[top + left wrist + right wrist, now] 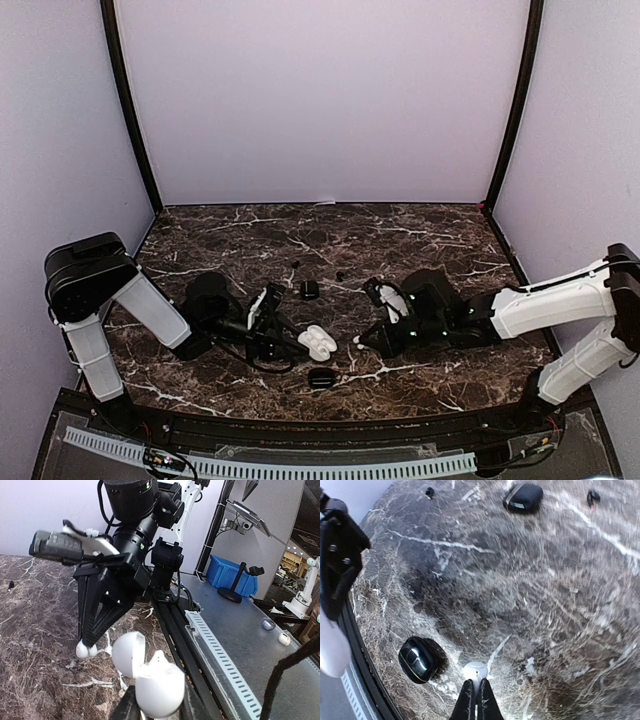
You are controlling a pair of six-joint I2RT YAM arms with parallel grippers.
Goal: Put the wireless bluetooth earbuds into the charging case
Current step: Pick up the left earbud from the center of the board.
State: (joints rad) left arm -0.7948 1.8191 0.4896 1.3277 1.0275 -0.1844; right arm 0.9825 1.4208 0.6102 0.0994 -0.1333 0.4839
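**Item count (clock directions as seen from above, 12 o'clock away from the arm bases)**

- Cases: three, one white and two black.
- Earbuds: one white; two black can be counted for certain.

**Layout, near to far**

1. The near black case (321,377) lies shut on the table (440,235), at 6 o'clock from the white case and just beside it.
2. The white case (159,687) sits near the table's front edge with its lid open.
3. The white earbud (475,671) is at 3 o'clock from the white case, close to it but outside it, held clear of the table.
4. The far black case (307,289) lies at 12 o'clock from the white case, apart from it.
5. In the right wrist view, one black earbud (429,491) lies at 9 o'clock from the far black case. A second black earbud (592,497) lies at 3 o'clock. Both are loose on the table.

**Jaws**

- Left gripper (156,707): narrowly parted, clamped on the body of the white case from both sides.
- Right gripper (475,684): pinched fully together, its tips nipping the white earbud.
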